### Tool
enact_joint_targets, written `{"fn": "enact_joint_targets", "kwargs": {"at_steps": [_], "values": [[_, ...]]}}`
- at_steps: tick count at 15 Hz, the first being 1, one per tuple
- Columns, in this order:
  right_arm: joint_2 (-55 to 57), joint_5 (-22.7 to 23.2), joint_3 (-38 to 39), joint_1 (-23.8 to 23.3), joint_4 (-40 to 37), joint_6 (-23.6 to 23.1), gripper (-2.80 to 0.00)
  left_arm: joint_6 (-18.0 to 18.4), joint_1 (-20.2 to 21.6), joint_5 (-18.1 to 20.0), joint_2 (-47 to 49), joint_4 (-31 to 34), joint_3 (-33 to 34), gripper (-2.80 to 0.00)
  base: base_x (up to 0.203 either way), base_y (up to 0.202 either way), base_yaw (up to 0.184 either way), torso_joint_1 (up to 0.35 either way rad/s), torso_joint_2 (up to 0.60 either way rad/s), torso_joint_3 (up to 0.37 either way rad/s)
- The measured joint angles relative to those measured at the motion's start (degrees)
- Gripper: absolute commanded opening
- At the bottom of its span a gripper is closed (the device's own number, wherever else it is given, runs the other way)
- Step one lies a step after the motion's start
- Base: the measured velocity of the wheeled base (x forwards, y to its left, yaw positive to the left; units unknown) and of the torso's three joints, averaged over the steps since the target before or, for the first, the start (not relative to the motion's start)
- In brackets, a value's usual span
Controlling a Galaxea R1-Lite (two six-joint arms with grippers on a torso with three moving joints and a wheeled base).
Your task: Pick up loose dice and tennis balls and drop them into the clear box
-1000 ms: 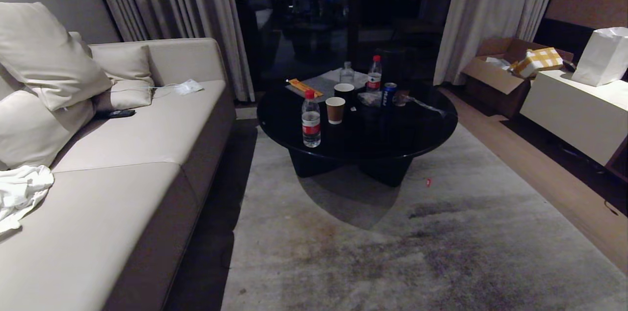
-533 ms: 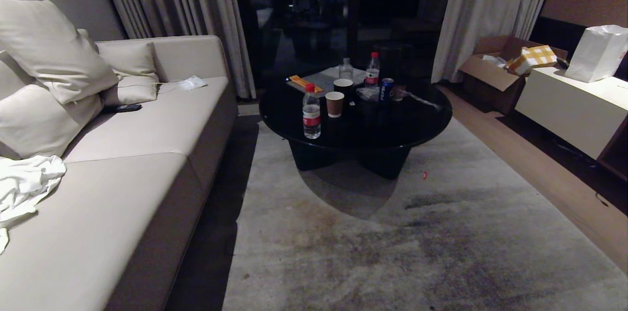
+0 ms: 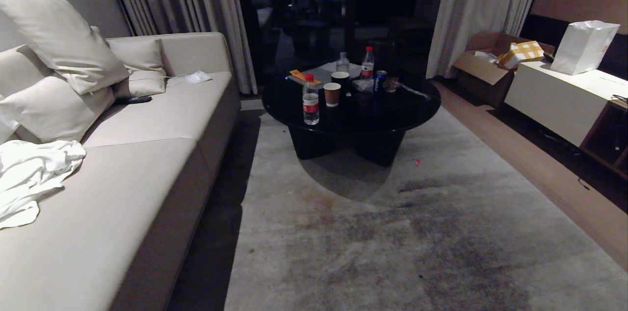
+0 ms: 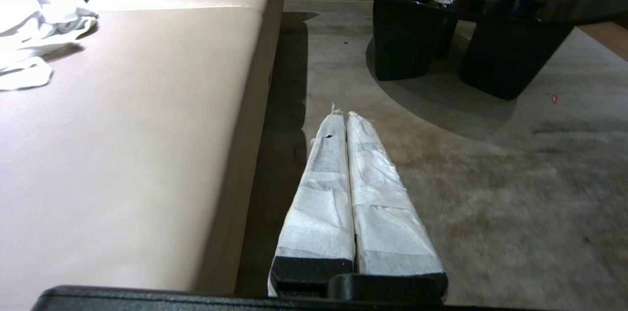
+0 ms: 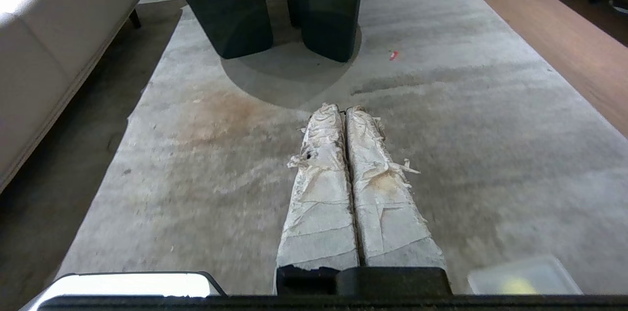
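Above the rug (image 5: 490, 154), left fingers (image 4: 365, 173) and right fingers (image 5: 324, 164) press closed, holding nothing.

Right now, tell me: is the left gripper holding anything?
No, in the left wrist view the left gripper has its two wrapped fingers pressed together with nothing between them, above the carpet beside the sofa.

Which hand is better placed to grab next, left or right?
Right, tentatively. The left hand and right hand hang shut over the rug, no dice or balls in sight; only the right wrist view shows what may be the clear box nearby.
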State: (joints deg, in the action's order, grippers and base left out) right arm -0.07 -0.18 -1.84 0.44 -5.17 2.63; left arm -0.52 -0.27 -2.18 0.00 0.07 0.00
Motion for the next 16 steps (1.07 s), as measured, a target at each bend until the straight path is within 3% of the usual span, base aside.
{"fn": "enact_joint_targets", "kwargs": {"at_steps": [16], "values": [[0.0, 0.0, 0.0, 0.0, 0.0, 0.2, -2.80, 0.3, 0.0, 0.0, 0.0, 0.0, 0.0, -2.80, -0.183, 0.000, 0.000, 0.002, 0.00, 0.003]]}}
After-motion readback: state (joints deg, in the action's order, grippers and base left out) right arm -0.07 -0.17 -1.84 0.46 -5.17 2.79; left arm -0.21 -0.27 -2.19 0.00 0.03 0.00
